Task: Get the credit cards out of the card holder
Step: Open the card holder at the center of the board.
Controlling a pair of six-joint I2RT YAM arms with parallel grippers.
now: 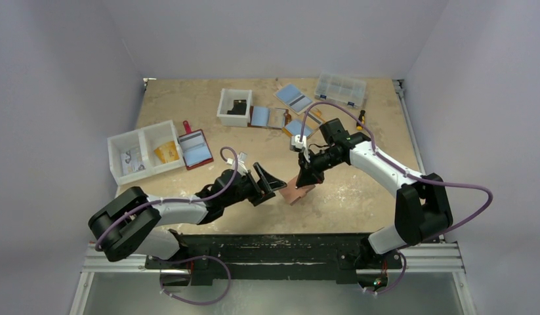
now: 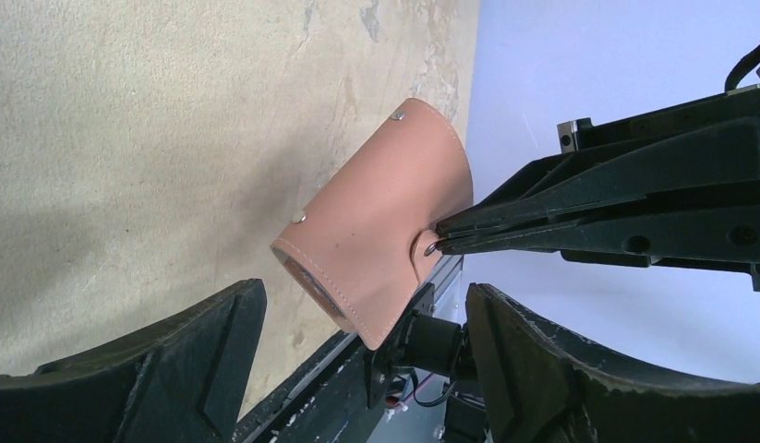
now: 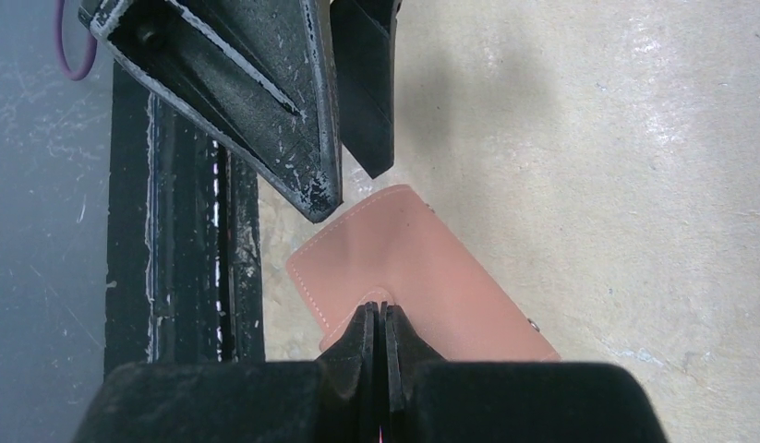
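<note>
The card holder (image 1: 298, 191) is a tan leather wallet, folded, outer side showing, near the table's front edge. My right gripper (image 3: 378, 312) is shut on the small closing tab at its edge and holds it up tilted, so the leather (image 2: 376, 240) bows into a curve. My left gripper (image 1: 270, 180) is open just to the left of the holder; its two fingers (image 2: 200, 351) stand either side of the holder's lower end without touching it. In the right wrist view the left gripper (image 3: 355, 192) hangs just above the holder (image 3: 422, 268). The credit cards are hidden.
A white two-part bin (image 1: 144, 152) and a dark red wallet (image 1: 195, 148) lie at the left. A small white box (image 1: 234, 107), open wallets with blue cards (image 1: 293, 98) and a clear organizer (image 1: 340, 88) sit at the back. The black base rail (image 1: 273, 246) runs close in front of the holder.
</note>
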